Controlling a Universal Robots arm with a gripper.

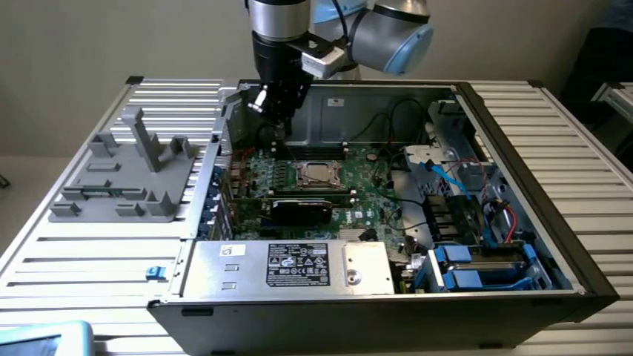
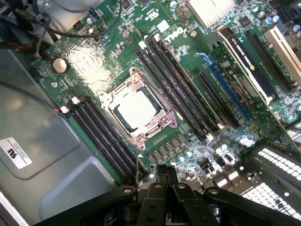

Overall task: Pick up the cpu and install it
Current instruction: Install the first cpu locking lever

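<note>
Gripper [image 1: 278,126] closed over the motherboard [image 1: 371,194], cpu [image 1: 319,173] seated in its socket.
Exterior view: the cpu is seen below the jaws, toward the exterior view's right, open air between. Wrist view: the jaws are pressed together; the cpu [image 2: 135,109] is framed by the socket [image 2: 162,123] beyond the fingertips [image 2: 162,175], memory slots [image 2: 175,81] flanking both edges.

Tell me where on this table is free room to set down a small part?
Bare table slats lie at the exterior view's right of the computer case; more between grey fixture and blue clip. Inside the case is crowded.
</note>
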